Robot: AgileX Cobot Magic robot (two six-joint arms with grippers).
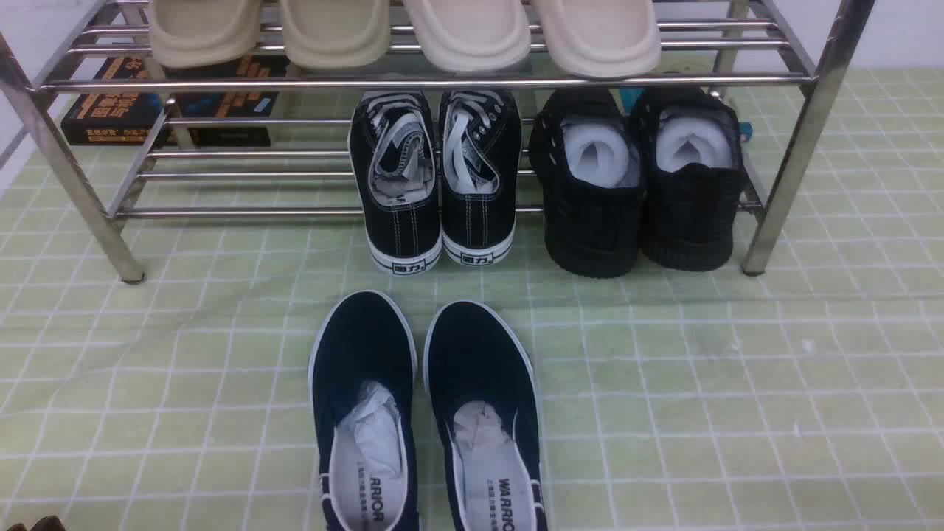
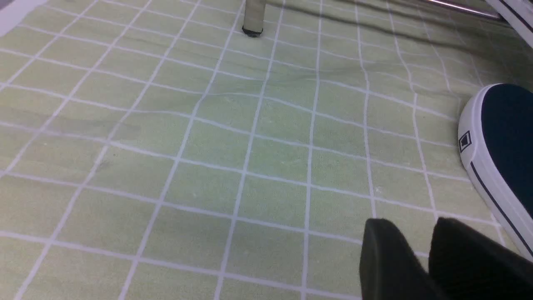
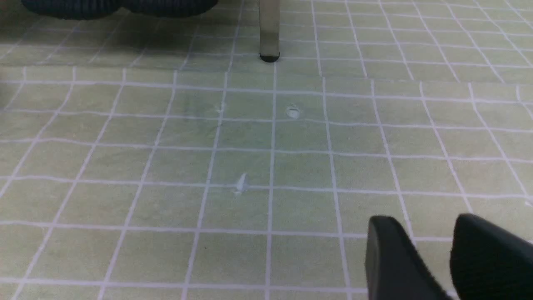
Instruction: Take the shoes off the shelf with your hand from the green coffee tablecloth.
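entry: shoe pick, before any contact.

the shoes [image 1: 597, 221] sit on the lower tier of the shelf [image 1: 442, 80], at its right end, just inside the right front leg. their heels face me and hang out past the front bar, low over the green coffee tablecloth [image 1: 737, 383]. white paper fills both openings. judgement: heels-out suits me, since the collar and heel are the first parts i would meet coming in from the front.

neighbours: the black lace-ups [image 1: 398, 214] stand just beside the pair on the same tier, to the left. beige slippers [image 1: 472, 33] rest on the upper tier directly above, so the top bar limits any approach from over the pair. navy slip-ons [image 1: 361, 354] stand on the cloth in front of the lace-ups, apart from the shelf. the cloth in front of my target is bare, which i read as the set-down spot.

right claw [image 3: 429, 225]: fingers apart, cloth showing between them, nothing held, nothing touched. it hangs low over the cloth, facing the right front leg [image 3: 268, 29]. the ribbed soles of the pair show only at the edge of its view, so it is not lined up on them.

left claw [image 2: 416, 227]: tips a little apart, narrower gap, empty, over cloth near one slip-on toe [image 2: 504, 146].

only a tip of the left arm shows in the front view. risk noted: knit uppers are soft, so a pinch on one shoe may leave the other behind.
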